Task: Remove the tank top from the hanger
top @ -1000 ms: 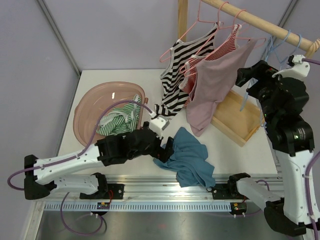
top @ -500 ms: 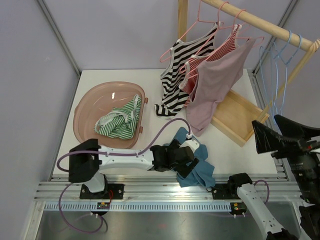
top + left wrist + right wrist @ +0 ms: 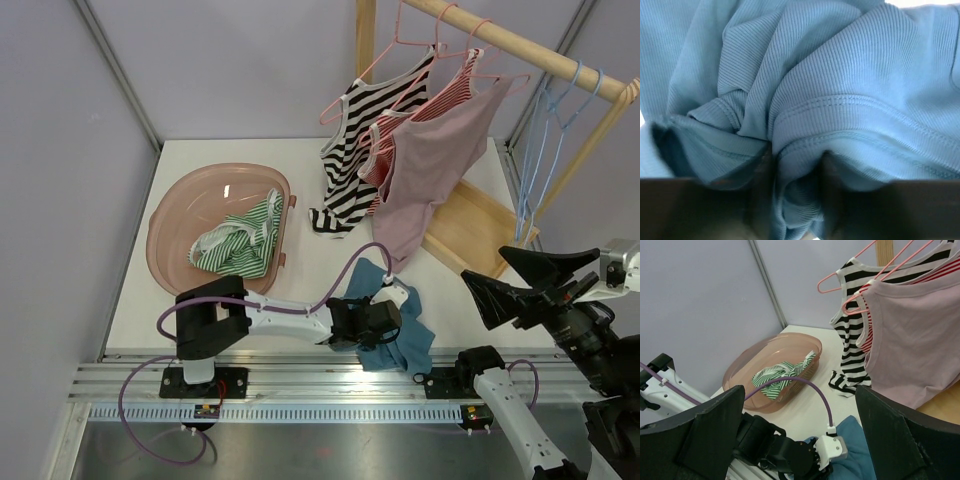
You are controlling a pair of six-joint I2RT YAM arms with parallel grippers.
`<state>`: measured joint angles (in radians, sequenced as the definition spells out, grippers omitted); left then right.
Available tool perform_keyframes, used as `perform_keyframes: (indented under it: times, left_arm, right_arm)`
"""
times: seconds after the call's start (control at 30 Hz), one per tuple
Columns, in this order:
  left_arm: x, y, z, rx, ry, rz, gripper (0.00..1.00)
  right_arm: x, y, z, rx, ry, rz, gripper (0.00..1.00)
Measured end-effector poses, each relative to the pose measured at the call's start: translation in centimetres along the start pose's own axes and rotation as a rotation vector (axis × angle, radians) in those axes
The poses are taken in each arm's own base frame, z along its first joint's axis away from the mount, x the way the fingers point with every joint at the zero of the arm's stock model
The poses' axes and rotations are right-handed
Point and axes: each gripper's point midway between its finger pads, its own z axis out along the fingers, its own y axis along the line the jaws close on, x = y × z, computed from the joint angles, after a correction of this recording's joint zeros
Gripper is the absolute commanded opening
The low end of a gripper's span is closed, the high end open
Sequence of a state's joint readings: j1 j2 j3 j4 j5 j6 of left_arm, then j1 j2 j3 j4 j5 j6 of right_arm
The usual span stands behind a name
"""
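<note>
1. Top external view:
   - The blue tank top [image 3: 395,335] lies crumpled on the table, right of the pink basin [image 3: 175,215] and nearer the arm bases. No hanger is in it.
   - The left gripper [image 3: 378,322] is buried in the cloth.
   - The right gripper [image 3: 482,268] is further right of the basin, with its jaws spread wide and nothing in them.
   - Empty blue hangers [image 3: 545,130] hang right of the basin and beyond it.
2. Left wrist view:
   - The left gripper [image 3: 795,200] pinches a ribbed fold of the blue tank top [image 3: 840,100] between its fingers [image 3: 760,200].
3. Right wrist view:
   - The right gripper [image 3: 800,440] is agape and holds nothing.
   - The blue tank top [image 3: 855,450] is right of the basin [image 3: 740,372] and nearer the camera.
4. Judgement:
   - Removal looks complete.
   - The next move is likely to release the fold, or to carry it leftward to the basin, lifting first so the cloth does not drag.
</note>
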<state>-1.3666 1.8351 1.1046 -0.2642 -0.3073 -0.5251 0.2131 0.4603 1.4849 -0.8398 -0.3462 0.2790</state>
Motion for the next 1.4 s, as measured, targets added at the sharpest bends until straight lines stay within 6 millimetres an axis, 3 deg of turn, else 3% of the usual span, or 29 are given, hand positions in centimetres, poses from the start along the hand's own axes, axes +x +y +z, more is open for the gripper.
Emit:
perform_keyframes:
  times: [0.07,0.3,0.43,0.6,0.73,0.93,1.2,1.4]
  left_arm:
    - [-0.1,-0.1,0.1,0.004,-0.013,-0.016,0.00]
    - [-0.2,0.6,-1.3,-0.013,-0.016,-0.029,0.00]
    - [-1.8,2.7,-5.1,-0.076,-0.068,-0.040,0.00]
    - [-7.0,6.1,-12.9,-0.120,-0.248,-0.122,0.00]
    - [-11.6,10.3,-19.0,-0.170,-0.396,-0.229,0.00]
    - [-14.9,17.3,-25.6,-0.309,-0.511,-0.342,0.00]
    - [-15.1,25.9,-32.4,-0.518,-0.565,-0.471,0.00]
    - [-12.5,33.6,-36.6,-0.717,-0.584,-0.610,0.00]
  right_arm:
    - [0.8,-0.1,0.2,-0.011,0.022,0.006,0.99]
    - [2.4,0.0,0.5,-0.039,0.062,0.018,1.00]
    - [2.3,0.2,0.4,-0.050,0.052,0.013,1.00]
    - [2.3,0.4,-0.1,-0.056,0.035,0.006,1.00]
    - [2.1,0.4,-0.2,-0.058,0.028,-0.002,1.00]
    - [2.1,0.4,-0.2,-0.058,0.027,-0.009,0.99]
    - [2.0,0.5,-0.3,-0.060,0.021,-0.012,0.99]
    - [1.5,0.9,-0.3,-0.076,-0.006,0.000,0.99]
